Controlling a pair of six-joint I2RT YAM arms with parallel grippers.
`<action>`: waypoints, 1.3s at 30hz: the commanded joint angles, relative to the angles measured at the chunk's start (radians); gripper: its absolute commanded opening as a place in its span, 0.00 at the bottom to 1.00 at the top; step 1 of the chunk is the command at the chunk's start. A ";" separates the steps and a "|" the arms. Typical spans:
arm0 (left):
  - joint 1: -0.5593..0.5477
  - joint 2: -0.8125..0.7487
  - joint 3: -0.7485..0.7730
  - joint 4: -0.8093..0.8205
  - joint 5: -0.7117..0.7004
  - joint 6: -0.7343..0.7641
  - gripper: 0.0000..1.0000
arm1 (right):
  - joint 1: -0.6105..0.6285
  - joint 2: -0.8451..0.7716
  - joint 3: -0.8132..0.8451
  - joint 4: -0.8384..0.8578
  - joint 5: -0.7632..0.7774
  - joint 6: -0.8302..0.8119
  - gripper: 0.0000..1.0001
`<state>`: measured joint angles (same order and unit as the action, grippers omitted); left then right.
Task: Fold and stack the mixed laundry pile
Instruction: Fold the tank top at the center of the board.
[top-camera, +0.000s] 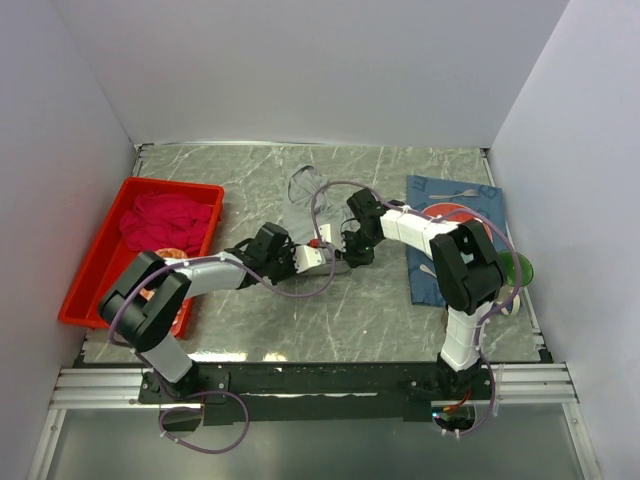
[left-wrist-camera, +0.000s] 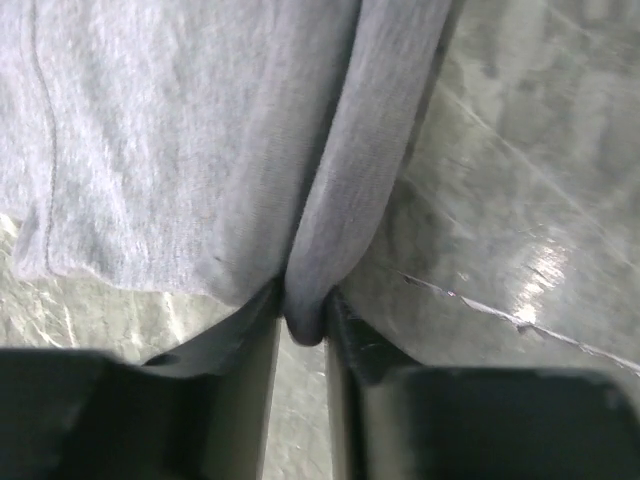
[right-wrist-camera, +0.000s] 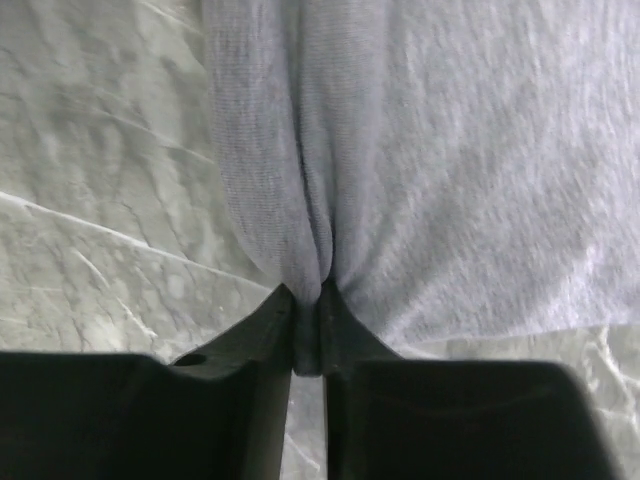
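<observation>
On the marble table (top-camera: 380, 320) my left claw (left-wrist-camera: 303, 320) and right claw (right-wrist-camera: 307, 330) each pinch the grey garment (left-wrist-camera: 150, 150) at six o'clock; uneven lifting could slip it.

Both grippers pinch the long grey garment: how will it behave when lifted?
Likely floppy: the long grey knit garment bunches into folds at the left gripper and right gripper. Thin fabric, so probably light, sagging between both pinches.

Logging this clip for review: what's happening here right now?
Both arms are working on the grey garment in the middle of the table. The left gripper and the right gripper each pinch a fold of it, close together. The crimson shirt lies bunched in the red tray at the left, not yet folded.
</observation>
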<state>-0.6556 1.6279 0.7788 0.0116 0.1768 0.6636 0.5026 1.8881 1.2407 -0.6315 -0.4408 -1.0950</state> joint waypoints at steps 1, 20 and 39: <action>-0.078 0.069 0.036 0.011 -0.040 0.045 0.24 | 0.082 0.022 0.039 -0.031 -0.032 0.080 0.13; -0.130 -0.379 -0.061 -0.251 0.210 -0.030 0.01 | 0.080 -0.150 0.008 -0.284 -0.259 0.121 0.00; 0.220 0.042 0.368 -0.032 0.156 -0.220 0.01 | -0.075 0.290 0.834 -0.369 -0.004 0.325 0.00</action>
<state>-0.4793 1.5803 1.0359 -0.1295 0.3321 0.5274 0.4358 2.0907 1.9102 -1.0065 -0.5255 -0.8394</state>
